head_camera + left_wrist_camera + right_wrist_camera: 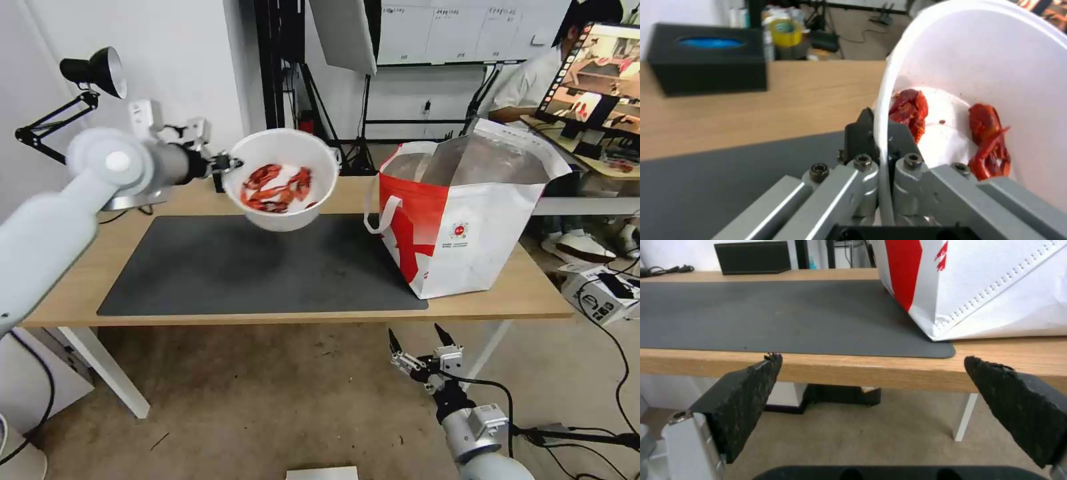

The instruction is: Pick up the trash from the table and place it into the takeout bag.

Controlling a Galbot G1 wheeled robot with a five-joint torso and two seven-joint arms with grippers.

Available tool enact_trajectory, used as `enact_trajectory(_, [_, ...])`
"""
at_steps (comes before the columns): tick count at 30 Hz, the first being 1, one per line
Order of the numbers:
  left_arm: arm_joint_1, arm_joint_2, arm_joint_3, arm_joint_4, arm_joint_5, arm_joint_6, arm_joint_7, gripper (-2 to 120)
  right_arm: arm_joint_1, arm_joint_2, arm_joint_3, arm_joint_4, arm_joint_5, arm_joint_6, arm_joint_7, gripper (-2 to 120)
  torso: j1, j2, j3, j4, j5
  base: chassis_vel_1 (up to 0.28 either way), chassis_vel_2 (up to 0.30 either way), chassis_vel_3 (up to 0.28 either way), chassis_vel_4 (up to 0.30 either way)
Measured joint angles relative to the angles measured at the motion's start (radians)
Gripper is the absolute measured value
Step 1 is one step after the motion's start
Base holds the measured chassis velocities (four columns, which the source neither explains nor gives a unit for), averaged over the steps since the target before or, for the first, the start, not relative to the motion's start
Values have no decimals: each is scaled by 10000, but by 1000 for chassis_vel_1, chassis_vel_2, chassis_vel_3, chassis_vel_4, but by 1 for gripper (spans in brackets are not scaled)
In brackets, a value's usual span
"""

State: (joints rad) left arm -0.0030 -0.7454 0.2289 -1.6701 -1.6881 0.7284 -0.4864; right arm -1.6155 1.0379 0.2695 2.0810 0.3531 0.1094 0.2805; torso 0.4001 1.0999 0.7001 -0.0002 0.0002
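A white bowl [281, 179] holding red shells [276, 187] hangs in the air above the far part of the dark grey mat [253, 267]. My left gripper [230, 163] is shut on the bowl's left rim. The left wrist view shows its fingers [865, 133] pinching the bowl's thin white wall [978, 76], with the red shells [989, 143] lying inside. The takeout bag [467, 213] stands open on the right end of the table [80, 280], its foil lining showing. Below the table's front edge, my right gripper [418, 340] stands open and holds nothing; its fingertips [753, 386] are spread wide.
A black box [706, 58] with a blue opening sits at the table's far edge, also visible as a black box [753, 256] beyond the mat [773, 313]. A black desk lamp [87, 80] stands at the far left. The takeout bag's white side [996, 286] rests against the mat's corner.
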Motion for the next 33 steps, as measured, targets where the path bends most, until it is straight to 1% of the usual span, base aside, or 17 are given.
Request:
enact_trajectory(3, [-588, -587, 347, 256, 1, 3, -37, 0, 0, 0, 0, 0, 0, 0, 0, 100, 0, 1, -1, 1, 1, 0, 0, 0, 0])
enact_trajectory(5, [-721, -740, 434, 322, -2, 3, -61, 0, 0, 0, 0, 0, 0, 0, 0, 100, 0, 0, -2, 1, 0, 0, 0, 0, 0])
enact_trajectory(6, [-1074, -1176, 619, 547, -33, 6, -136, 0, -1, 0, 0, 0, 0, 0, 0, 100, 0, 0, -1, 1, 0, 0, 0, 0, 0])
enact_trajectory(7, [-1074, -1176, 619, 547, -33, 6, -136, 0, -1, 0, 0, 0, 0, 0, 0, 100, 0, 0, -1, 1, 0, 0, 0, 0, 0])
enact_trajectory(9, [-1503, -1859, 830, 879, -160, 6, -374, 0, 0, 0, 0, 0, 0, 0, 0, 100, 0, 0, -1, 2, 0, 0, 0, 0, 0])
enact_trajectory(10, [-1503, -1859, 830, 879, -160, 6, -374, 0, 0, 0, 0, 0, 0, 0, 0, 100, 0, 0, -1, 2, 0, 0, 0, 0, 0])
enact_trajectory(13, [-1721, -2354, 937, 1131, -267, 5, -534, 0, 0, 0, 0, 0, 0, 0, 0, 100, 0, 0, 0, 2, 0, 0, 0, 0, 0])
enact_trajectory(15, [-1762, -2466, 949, 1183, -288, 3, -577, 0, 0, 0, 0, 0, 0, 0, 0, 100, 0, 0, -1, 1, 0, 0, 0, 0, 0])
enact_trajectory(17, [-1891, -2842, 988, 1385, -365, -22, -725, 0, -1, 0, 0, 0, 0, 0, 0, 100, 0, 0, -1, 2, -1, 0, 0, 0, 0])
enact_trajectory(19, [-1891, -2842, 988, 1385, -365, -22, -725, 0, -1, 0, 0, 0, 0, 0, 0, 100, 0, 0, -1, 2, -1, 0, 0, 0, 0])
enact_trajectory(20, [-2013, -3139, 1043, 1581, -377, -45, -810, 0, 0, 0, 0, 0, 0, 0, 0, 100, 0, 0, 0, 2, -2, 0, 0, 0, 0])
enact_trajectory(23, [-2136, -3381, 1137, 1777, -378, -72, -905, 0, 0, 0, 0, 0, 0, 0, 0, 100, -1, 0, -1, 2, -1, 0, 0, 0, 0])
enact_trajectory(25, [-2351, -3790, 1266, 2162, -377, -107, -1068, 0, 0, 0, 0, 0, 0, 0, 0, 100, 0, 0, 0, 1, 0, 0, 0, 0, 0])
enact_trajectory(27, [-2409, -3899, 1289, 2268, -377, -114, -1107, 0, 0, 0, 0, 0, 0, 0, 0, 100, -1, -1, -1, 2, 0, 0, 0, 0, 0])
enact_trajectory(29, [-2603, -4313, 1410, 2677, -365, -196, -1266, 0, -1, 0, 0, 0, 0, 0, 0, 100, -1, 0, -1, 2, 0, 0, 0, 0, 0])
enact_trajectory(30, [-2603, -4313, 1410, 2677, -365, -196, -1266, 0, -1, 0, 0, 0, 0, 0, 0, 100, -1, 0, -1, 2, 0, 0, 0, 0, 0])
enact_trajectory(33, [-2755, -4824, 1510, 3073, -356, -391, -1517, 0, -1, 0, 0, 0, 0, 0, 0, 100, 0, 0, 0, 1, 0, 0, 0, 0, 0])
